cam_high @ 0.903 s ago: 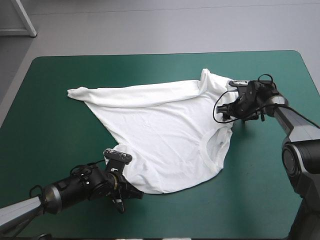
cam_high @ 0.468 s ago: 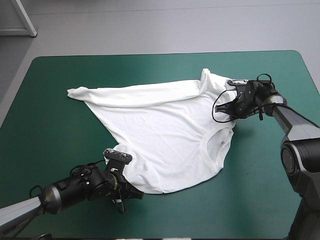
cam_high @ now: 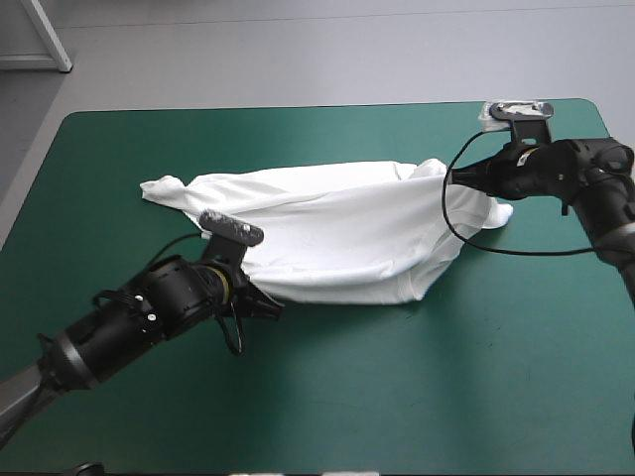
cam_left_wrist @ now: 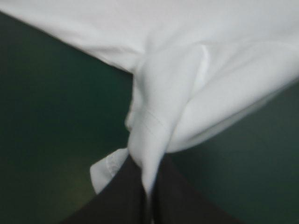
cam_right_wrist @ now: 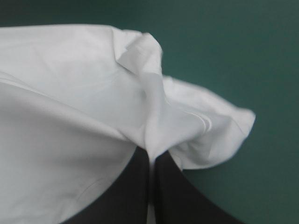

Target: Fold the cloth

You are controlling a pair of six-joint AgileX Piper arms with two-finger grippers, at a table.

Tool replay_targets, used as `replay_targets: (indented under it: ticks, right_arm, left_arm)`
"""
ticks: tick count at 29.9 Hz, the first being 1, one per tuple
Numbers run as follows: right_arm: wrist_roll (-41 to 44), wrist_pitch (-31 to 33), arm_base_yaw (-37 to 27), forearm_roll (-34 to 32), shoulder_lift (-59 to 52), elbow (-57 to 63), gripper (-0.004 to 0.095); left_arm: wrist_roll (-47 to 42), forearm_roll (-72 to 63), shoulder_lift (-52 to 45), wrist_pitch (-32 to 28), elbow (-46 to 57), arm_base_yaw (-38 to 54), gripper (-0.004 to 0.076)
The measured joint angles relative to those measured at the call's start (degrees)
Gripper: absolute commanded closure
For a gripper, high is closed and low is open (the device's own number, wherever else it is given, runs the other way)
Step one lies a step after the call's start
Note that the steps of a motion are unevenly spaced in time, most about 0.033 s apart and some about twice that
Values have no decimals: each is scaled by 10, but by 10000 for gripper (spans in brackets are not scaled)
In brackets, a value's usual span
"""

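The white T-shirt [cam_high: 337,233] hangs stretched between both arms over the middle of the teal-green table [cam_high: 397,397], sagging to the cover along its near edge. My left gripper [cam_high: 270,305] is shut on the T-shirt at its near left hem; in the left wrist view the cloth [cam_left_wrist: 168,102] rises from between the black fingers [cam_left_wrist: 121,200]. My right gripper [cam_high: 458,178] is shut on the T-shirt at its far right corner; the right wrist view shows a pinched fold [cam_right_wrist: 154,116] leaving the closed fingers [cam_right_wrist: 126,196]. One sleeve [cam_high: 164,188] trails at the left.
Bare teal-green cover lies in front of the shirt and toward the table's near edge [cam_high: 417,461]. A strip of cover also shows behind the shirt, up to the far edge [cam_high: 298,109].
The right gripper has shut on the shirt's far right part. Both arms have since lifted and pulled it, the left moving up and away from the near edge, so the flat shirt now hangs bunched.
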Motion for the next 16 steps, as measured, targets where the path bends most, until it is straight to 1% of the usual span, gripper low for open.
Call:
replay_targets:
  ticks: [3,7,10,13,16]
  right_arm:
    - [0,23,0,-1,-52,-29,926]
    - [0,64,0,-8,-95,-103,926]
    - [2,93,0,-19,-113,-170,926]
    - [5,119,0,-32,-121,-246,926]
    - [5,131,0,-43,-123,-326,924]
  left_arm:
    - [67,12,0,53,-110,6,733]
    - [151,13,17,96,-280,29,733]
    - [203,25,37,108,-399,45,733]
    - [232,56,55,108,-502,47,733]
    - [249,94,63,108,-592,47,733]
